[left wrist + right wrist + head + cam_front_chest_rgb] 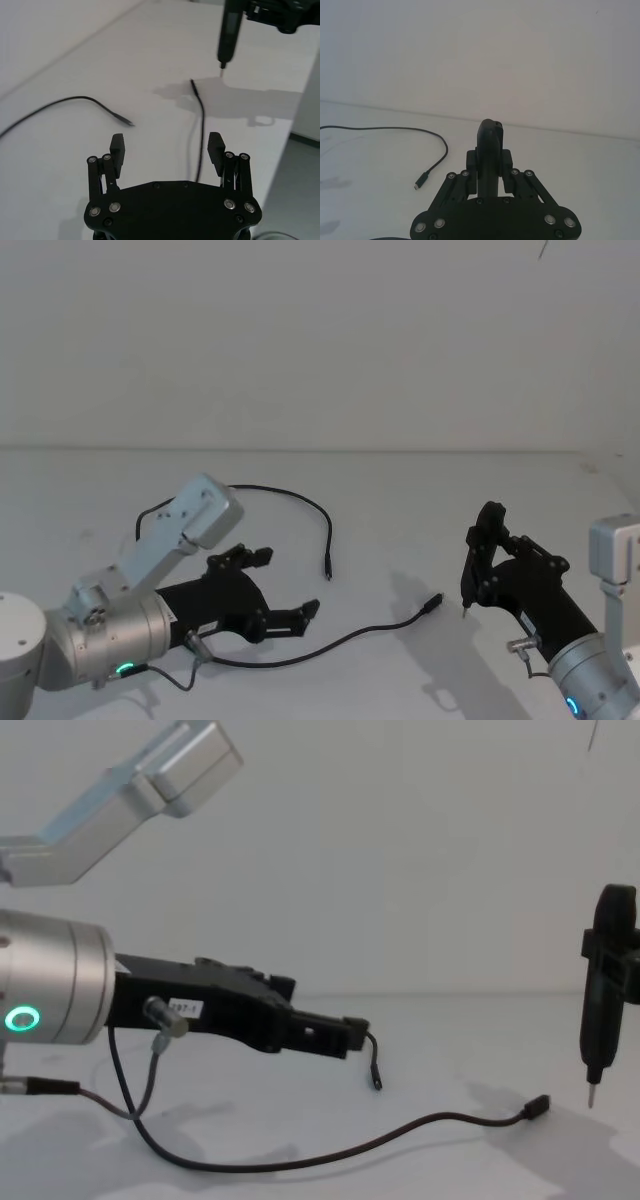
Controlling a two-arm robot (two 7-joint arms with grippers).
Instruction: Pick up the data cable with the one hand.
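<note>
The data cable (345,637) is a thin black cord lying loose on the white table, with one plug (327,571) ahead of the left gripper and the other plug (436,601) toward the right. My left gripper (289,585) hovers low over the table with its fingers spread, open and holding nothing. In the left wrist view a stretch of the cable (202,127) runs forward from just inside one fingertip of the left gripper (166,145). My right gripper (487,560) is shut on a slim black stick tool (470,585), whose grey tip hangs close to the nearer plug.
A white wall rises behind the white table (400,500). A short grey wire with a silver plug (160,1016) dangles from the left wrist. The table's edge (295,125) drops off well away from the stick tool (227,30).
</note>
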